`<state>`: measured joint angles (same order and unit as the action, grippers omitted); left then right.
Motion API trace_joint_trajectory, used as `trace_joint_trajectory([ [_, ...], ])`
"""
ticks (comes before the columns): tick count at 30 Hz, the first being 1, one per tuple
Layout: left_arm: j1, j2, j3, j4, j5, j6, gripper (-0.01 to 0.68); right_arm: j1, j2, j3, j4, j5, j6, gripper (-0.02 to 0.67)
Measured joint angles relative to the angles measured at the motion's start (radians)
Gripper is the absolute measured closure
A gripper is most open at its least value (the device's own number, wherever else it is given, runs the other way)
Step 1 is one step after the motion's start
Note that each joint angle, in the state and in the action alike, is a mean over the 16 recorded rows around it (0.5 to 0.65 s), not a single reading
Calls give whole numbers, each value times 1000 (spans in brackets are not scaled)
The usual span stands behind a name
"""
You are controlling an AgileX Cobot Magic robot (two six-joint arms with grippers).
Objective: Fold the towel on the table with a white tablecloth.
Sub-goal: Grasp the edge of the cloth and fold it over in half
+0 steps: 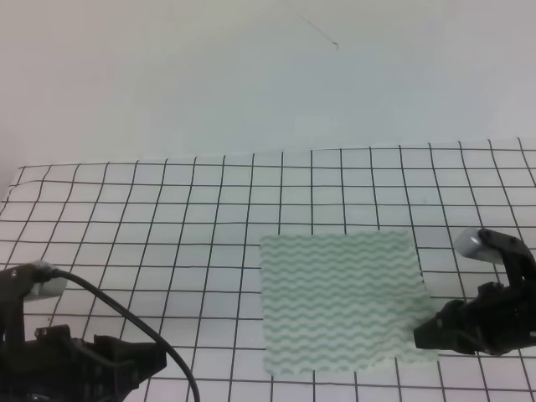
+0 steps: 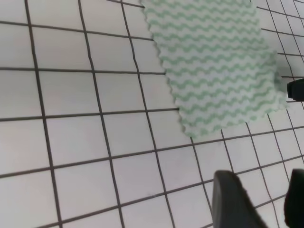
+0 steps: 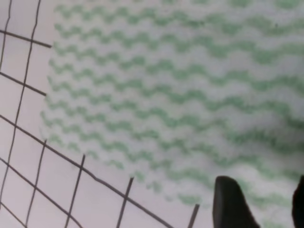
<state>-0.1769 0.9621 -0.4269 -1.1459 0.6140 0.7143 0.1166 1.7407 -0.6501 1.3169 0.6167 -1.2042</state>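
So the towel point(image 1: 342, 301) is lying flat and unfolded on the gridded white surface point(image 1: 167, 218), a bit right of centre and toward the near edge. The right gripper point(image 1: 425, 333) is down at the towel's near right corner, and from the right wrist view its fingers point(image 3: 230, 204) are spread with the cloth edge sitting between them, so released and not pinching anything yet (at least that's how it reads to me). The left gripper point(image 2: 259, 202) hangs over bare grid, near the towel's near left corner but apart from it, fingers parted too. My take is we're at the very first grab. To do it well I'd get the lower finger right under the hem so it catches only the towel and not the tablecloth underneath, since both are thin and soft. Then lift just enough to clear, carry the corner over to the opposite edge, and line up the edges before letting go. Bringing the left one onto its own corner would keep the fold from going skewed. No brands, labels or writing anywhere I can see.
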Motion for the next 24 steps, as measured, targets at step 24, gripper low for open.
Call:
trace_joint_trajectory([
  [24, 0, 0, 0, -1, 11, 16, 428, 13, 44, -8, -6, 6, 10, 355],
])
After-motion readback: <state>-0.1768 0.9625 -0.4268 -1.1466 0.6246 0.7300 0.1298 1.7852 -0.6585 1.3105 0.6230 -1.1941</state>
